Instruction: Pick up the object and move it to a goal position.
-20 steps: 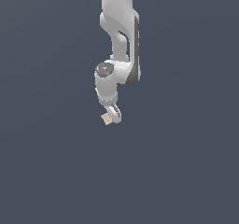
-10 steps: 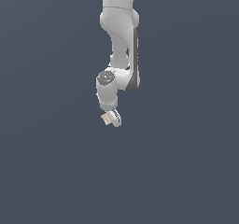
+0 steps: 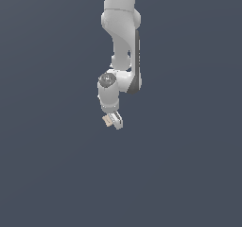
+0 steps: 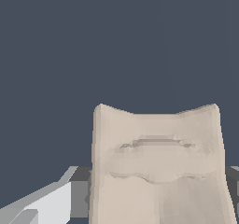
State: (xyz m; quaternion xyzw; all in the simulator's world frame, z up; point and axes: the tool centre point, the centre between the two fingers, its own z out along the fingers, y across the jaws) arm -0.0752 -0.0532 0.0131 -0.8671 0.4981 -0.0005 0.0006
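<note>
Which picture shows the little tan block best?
The wrist view: the block fills much of the picture, so its notched edge and ridged face show clearly. In the exterior view it is only a tiny tan speck at the gripper, too small for its shape to be made out.

No readable text, label, brand, number or sign anywhere in either view. Plain white shells on the arm [image 3: 121, 41], with a grey round cap on the wrist joint that perhaps carries a mark, too small to make out in the exterior view. Bare beige surface on the object [image 4: 158, 162] in the wrist view, only shallow ridges and no lettering.
</note>
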